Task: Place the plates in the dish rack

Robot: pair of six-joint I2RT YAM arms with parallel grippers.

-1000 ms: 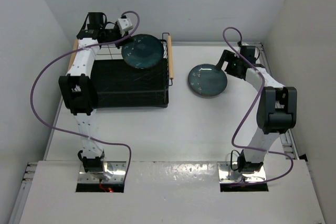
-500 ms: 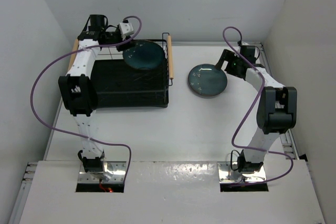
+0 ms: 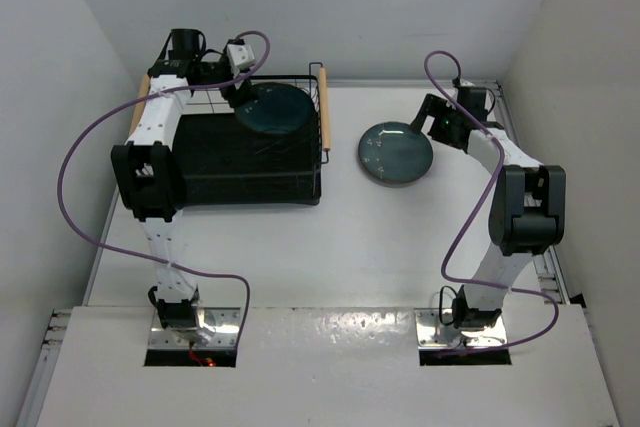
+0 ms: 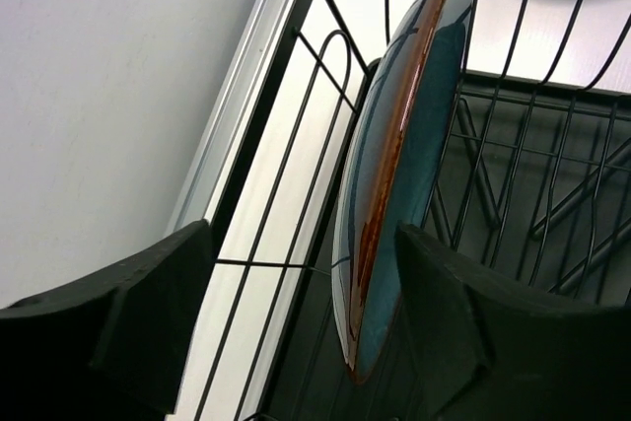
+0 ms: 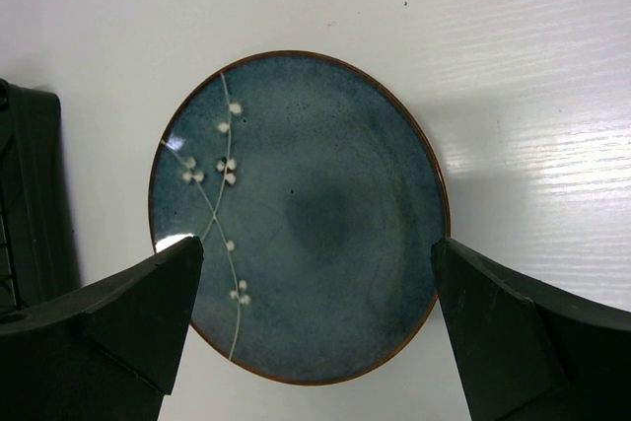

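Teal-blue glossy ceramic plate (image 4: pixel 394 175) stands on edge in your black wire dish rack (image 3: pixel 250 177) with wooden handles; your left gripper (image 4: pixel 304 273) straddles it, jaws parted, not touching; your right gripper (image 5: pixel 317 253) hangs wide open over the second teal plate (image 5: pixel 296 214), flat on the white table (image 5: pixel 513 27).

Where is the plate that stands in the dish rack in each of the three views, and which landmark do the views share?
Top external: the plate in the far right corner of the dish rack.
Left wrist: centre, seen edge-on among the rack's wires.
Right wrist: absent; the other plate lies flat on the table.
Shared landmark: the dish rack, at the right wrist view's left edge.
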